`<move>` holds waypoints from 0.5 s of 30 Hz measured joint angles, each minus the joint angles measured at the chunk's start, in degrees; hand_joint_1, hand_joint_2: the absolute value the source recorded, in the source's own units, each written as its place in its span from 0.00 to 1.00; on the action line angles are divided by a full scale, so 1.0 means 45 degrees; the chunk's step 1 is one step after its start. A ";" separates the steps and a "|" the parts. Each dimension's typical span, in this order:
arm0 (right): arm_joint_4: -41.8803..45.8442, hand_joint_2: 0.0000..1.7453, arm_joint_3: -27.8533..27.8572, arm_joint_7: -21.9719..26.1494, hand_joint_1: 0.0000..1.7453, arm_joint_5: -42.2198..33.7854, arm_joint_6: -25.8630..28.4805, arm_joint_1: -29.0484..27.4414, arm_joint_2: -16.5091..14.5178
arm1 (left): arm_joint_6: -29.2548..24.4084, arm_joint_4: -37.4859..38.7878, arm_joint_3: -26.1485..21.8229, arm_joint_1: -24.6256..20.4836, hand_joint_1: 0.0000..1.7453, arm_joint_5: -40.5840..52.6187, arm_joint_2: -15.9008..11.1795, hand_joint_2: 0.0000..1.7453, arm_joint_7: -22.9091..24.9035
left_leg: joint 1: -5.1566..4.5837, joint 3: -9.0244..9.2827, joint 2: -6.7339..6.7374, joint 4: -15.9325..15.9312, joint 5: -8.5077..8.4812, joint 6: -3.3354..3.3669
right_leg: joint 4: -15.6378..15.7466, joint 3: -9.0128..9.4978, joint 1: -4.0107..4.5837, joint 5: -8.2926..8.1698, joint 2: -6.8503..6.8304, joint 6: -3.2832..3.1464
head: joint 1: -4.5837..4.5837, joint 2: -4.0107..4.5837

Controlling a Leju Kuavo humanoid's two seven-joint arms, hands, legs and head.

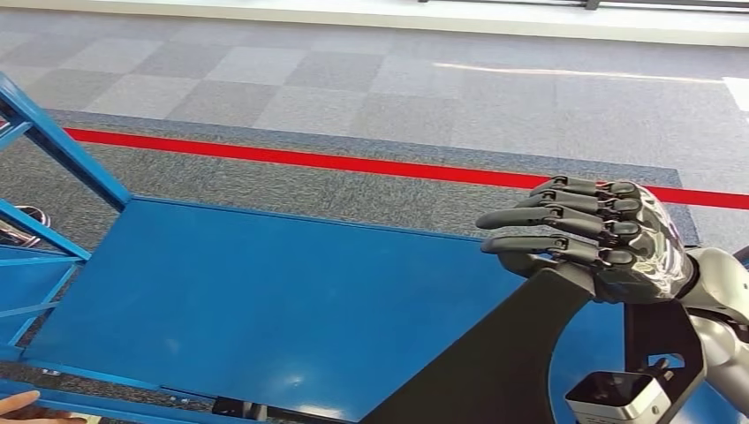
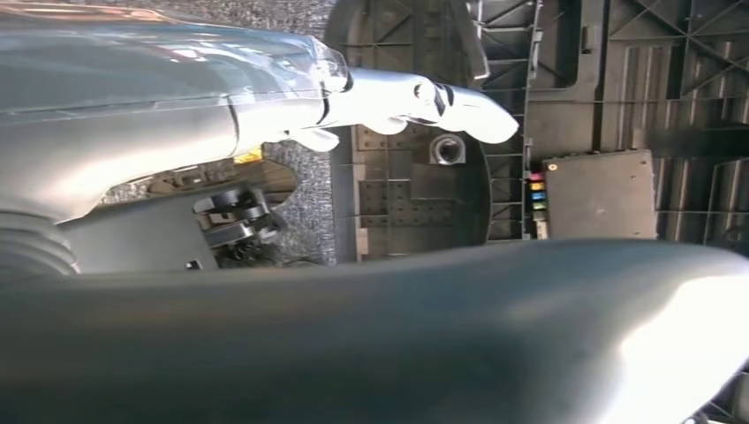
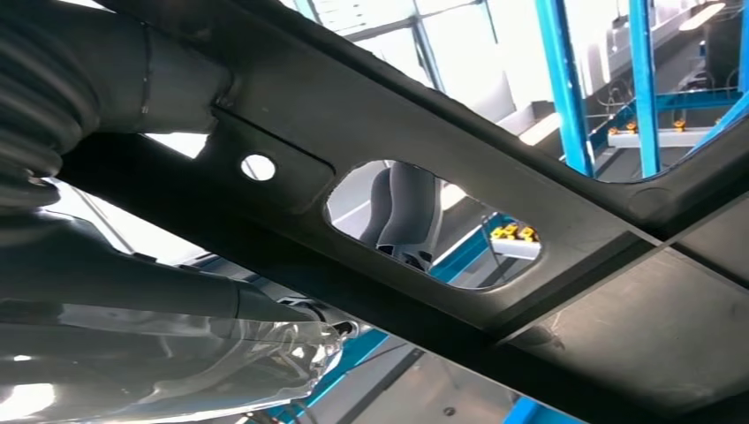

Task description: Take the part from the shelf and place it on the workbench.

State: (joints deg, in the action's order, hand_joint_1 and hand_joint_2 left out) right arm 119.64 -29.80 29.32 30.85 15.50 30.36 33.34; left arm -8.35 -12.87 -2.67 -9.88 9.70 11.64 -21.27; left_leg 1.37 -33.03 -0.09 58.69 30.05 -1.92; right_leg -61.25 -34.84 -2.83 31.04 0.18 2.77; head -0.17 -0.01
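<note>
Fingers first: the right hand has its dark fingers curled over the upper end of the part, a flat black panel, and it's holding on. In the right wrist view the part runs right across close to the camera, its cut-out window showing blue framing beyond. Looks like a grip at the edge so the panel hangs free of the surface for the set-down.

The left hand shows a pale finger stretched over ribbed black moulding; whether it holds that, I cannot tell.

Now outward: the part slants over the near right corner of the blue workbench, its low end past the near edge. My read: carried, not yet placed. Blue frame struts rise at the far left corner. Beyond, grey carpet floor with a red line, and a person's fingertip near the near left corner.
</note>
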 joint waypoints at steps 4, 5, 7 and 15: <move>0.0000 1.00 -0.0079 0.0000 1.00 0.0109 0.0123 -0.0028 -0.0055 | -0.0019 0.0000 0.0000 0.0077 0.00 0.0077 -0.0070 0.00 0.0119 | -0.0025 -0.0003 -0.0007 0.0041 0.0011 0.0000 | 0.0046 0.0054 -0.0022 -0.0012 -0.0007 -0.0005 | 0.0000 -0.0001; 0.0000 1.00 -0.0088 -0.0004 1.00 0.0147 0.0162 -0.0043 -0.0077 | -0.0019 0.0000 0.0000 0.0101 0.00 0.0103 -0.0087 0.00 0.0135 | -0.0031 -0.0003 -0.0009 0.0051 0.0014 0.0005 | 0.0054 0.0065 -0.0028 -0.0015 -0.0008 -0.0001 | 0.0000 -0.0003; 0.0000 1.00 -0.0096 -0.0012 1.00 0.0226 0.0249 -0.0104 -0.0117 | -0.0019 0.0000 0.0000 0.0158 0.00 0.0175 -0.0118 0.00 0.0185 | -0.0039 -0.0002 -0.0013 0.0071 0.0023 0.0019 | 0.0063 0.0080 -0.0037 -0.0019 -0.0011 0.0006 | 0.0000 -0.0004; 0.0013 1.00 -0.0097 -0.0031 1.00 0.0349 0.0627 -0.0556 -0.0168 | -0.0039 0.0000 0.0001 0.0409 0.00 0.0436 -0.0227 0.00 0.0423 | -0.0045 -0.0001 -0.0016 0.0108 0.0038 0.0041 | 0.0068 0.0093 -0.0044 -0.0023 -0.0011 0.0012 | 0.0000 -0.0001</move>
State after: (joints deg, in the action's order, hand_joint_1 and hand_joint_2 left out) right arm 119.71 -30.24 29.18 32.41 18.32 27.85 32.59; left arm -8.52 -12.87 -2.66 -8.04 11.67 10.62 -19.37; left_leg 1.16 -33.03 -0.16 59.17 30.22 -1.74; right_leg -60.95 -34.43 -3.03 30.93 0.13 2.82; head -0.17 -0.01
